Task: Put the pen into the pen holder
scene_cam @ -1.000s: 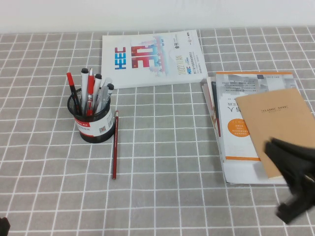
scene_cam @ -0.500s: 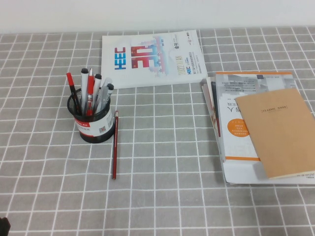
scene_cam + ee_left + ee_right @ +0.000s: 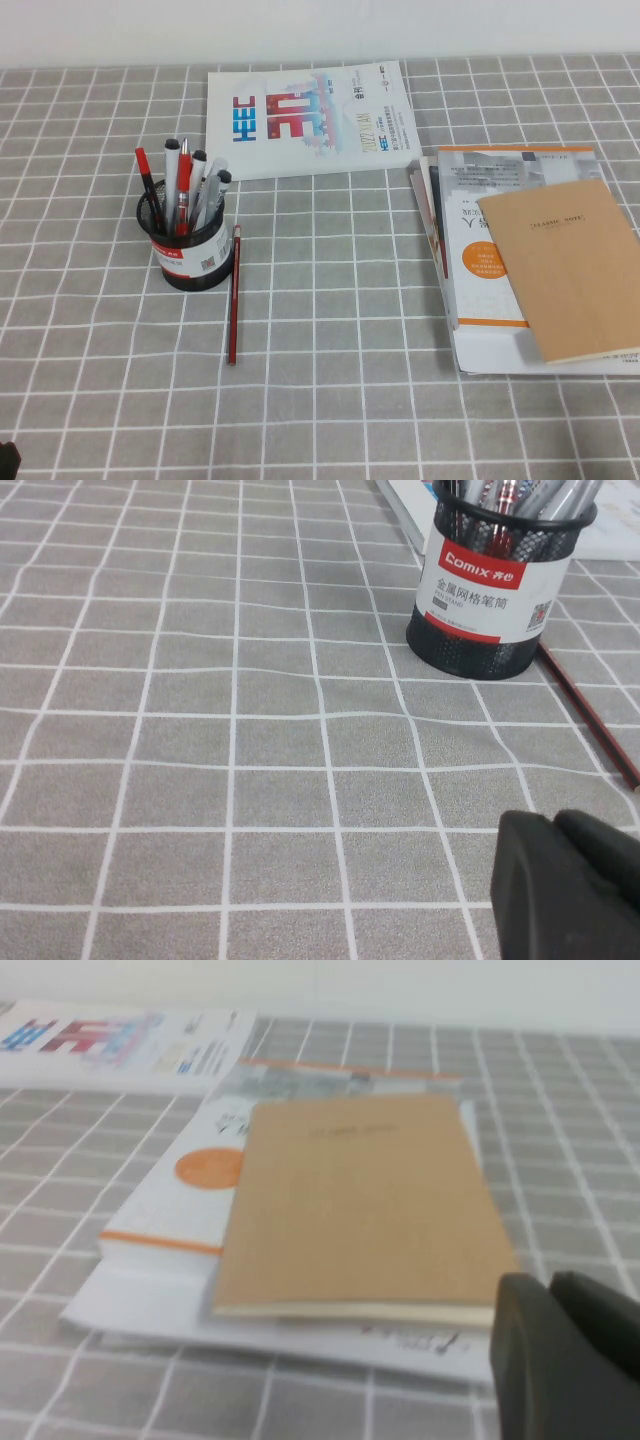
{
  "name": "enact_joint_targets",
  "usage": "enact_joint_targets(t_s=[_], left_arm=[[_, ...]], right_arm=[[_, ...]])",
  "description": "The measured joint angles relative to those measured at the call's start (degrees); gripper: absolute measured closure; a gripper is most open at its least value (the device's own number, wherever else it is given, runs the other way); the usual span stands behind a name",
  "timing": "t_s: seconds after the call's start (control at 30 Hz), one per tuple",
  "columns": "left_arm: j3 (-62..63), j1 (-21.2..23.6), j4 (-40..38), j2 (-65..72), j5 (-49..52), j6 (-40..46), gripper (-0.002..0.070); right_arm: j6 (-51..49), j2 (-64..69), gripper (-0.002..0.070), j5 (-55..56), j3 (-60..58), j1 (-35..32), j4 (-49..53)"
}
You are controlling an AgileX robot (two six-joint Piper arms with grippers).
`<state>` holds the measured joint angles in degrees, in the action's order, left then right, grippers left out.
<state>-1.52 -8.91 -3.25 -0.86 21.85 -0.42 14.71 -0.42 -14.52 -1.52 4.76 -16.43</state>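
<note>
The black mesh pen holder (image 3: 190, 255) with its red and white label band stands upright at the left of the table. It also shows in the left wrist view (image 3: 490, 590). Several pens stand in it, among them a thick bright red pen (image 3: 184, 195) in the middle of the bunch. My left gripper (image 3: 550, 825) is shut and empty, low over the cloth on the near side of the holder and well short of it. Only a sliver of it shows at the bottom left corner of the high view (image 3: 5, 458). My right gripper (image 3: 545, 1285) is shut and empty, near the front edge of the brown notebook (image 3: 350, 1200).
A thin dark red pencil (image 3: 234, 295) lies on the cloth just right of the holder. A white booklet (image 3: 310, 115) lies at the back. A stack of books under a brown notebook (image 3: 565, 265) lies at the right. A grey checked cloth (image 3: 340, 330) covers the table.
My right arm, seen a second ago at the lower right of the high view, has drawn back out of that view. The holder, pens and pencil have not moved.
</note>
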Motion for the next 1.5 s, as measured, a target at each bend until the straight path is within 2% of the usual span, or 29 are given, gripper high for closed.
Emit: enact_joint_targets(t_s=[0.2,0.4,0.57,1.5], left_arm=[[0.0,0.0,0.0,0.0,0.0,0.0,0.068],[0.0,0.0,0.0,0.0,0.0,0.0,0.068],[0.0,0.0,0.0,0.0,0.0,0.0,0.068],[0.0,0.0,0.0,0.0,0.0,0.0,0.068]], right_arm=[[-0.6,0.0,0.0689,-5.5,0.0,0.0,-4.6],[-15.6,0.0,0.0689,-6.5,0.0,0.0,9.5],[-21.1,0.0,0.0688,-6.7,0.0,0.0,12.7],[-21.9,0.0,0.0689,-7.6,0.0,0.0,13.2]])
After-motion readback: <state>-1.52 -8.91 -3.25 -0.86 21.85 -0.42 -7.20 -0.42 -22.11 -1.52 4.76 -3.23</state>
